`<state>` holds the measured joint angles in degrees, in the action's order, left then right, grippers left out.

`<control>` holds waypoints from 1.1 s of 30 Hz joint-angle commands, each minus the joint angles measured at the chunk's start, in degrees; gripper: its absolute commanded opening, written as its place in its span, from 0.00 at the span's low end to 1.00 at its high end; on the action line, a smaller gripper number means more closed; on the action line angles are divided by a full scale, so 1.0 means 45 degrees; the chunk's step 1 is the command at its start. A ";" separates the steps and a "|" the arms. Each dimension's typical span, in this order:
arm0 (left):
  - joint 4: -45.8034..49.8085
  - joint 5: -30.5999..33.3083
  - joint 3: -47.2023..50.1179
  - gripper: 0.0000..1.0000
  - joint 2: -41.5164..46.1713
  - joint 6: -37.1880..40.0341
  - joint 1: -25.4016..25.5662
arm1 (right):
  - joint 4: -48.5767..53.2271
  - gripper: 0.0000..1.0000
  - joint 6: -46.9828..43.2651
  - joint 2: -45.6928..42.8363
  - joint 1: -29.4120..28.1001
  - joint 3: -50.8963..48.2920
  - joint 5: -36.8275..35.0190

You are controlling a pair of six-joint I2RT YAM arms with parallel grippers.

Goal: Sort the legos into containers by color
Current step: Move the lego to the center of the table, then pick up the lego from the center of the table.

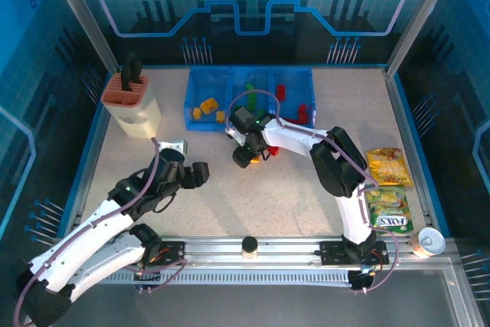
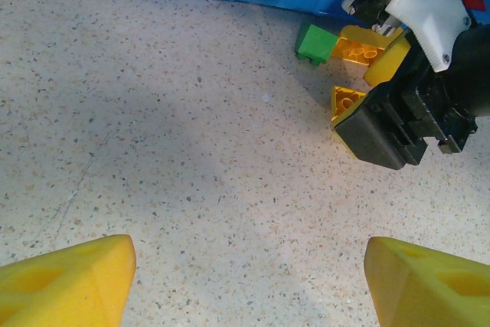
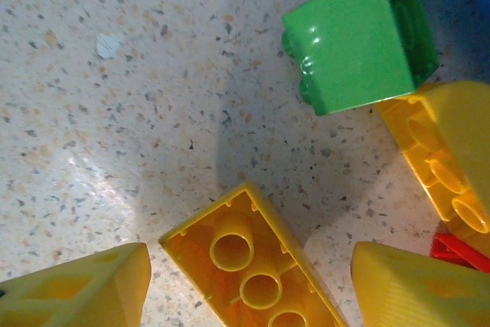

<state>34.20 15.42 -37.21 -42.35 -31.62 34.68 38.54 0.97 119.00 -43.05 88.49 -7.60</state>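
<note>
some legos (image 1: 207, 105) were sorted into the containers (image 1: 196, 86); several were left on the table (image 1: 306, 181) just beside them. a yellow brick (image 3: 245, 254) was straddled, ungripped, by the open right gripper (image 3: 249, 289); the left gripper (image 2: 245, 277) was held open, empty.

Overhead view, two close wrist views, shared green lego (image 2: 314, 42)
</note>
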 commanded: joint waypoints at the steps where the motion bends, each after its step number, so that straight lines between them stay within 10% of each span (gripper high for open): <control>1: 0.0294 0.0340 0.0152 0.79 0.0162 -0.0191 0.0065 | 0.0205 0.70 -0.0200 0.0216 0.0074 0.0054 -0.0122; 21: 0.0853 0.0600 -0.0703 0.77 0.1157 -0.0456 0.0010 | 0.0583 0.33 -0.0254 -0.0222 -0.0333 0.0147 0.0105; 33: 0.1436 0.0979 -0.1372 0.77 0.1636 -0.0306 0.0010 | 0.0935 0.34 0.0504 -0.0430 -0.0539 0.4141 0.0967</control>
<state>38.59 18.35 -41.43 -35.44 -33.10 34.68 42.02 1.50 118.61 -45.21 101.75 -4.27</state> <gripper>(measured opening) 0.766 0.338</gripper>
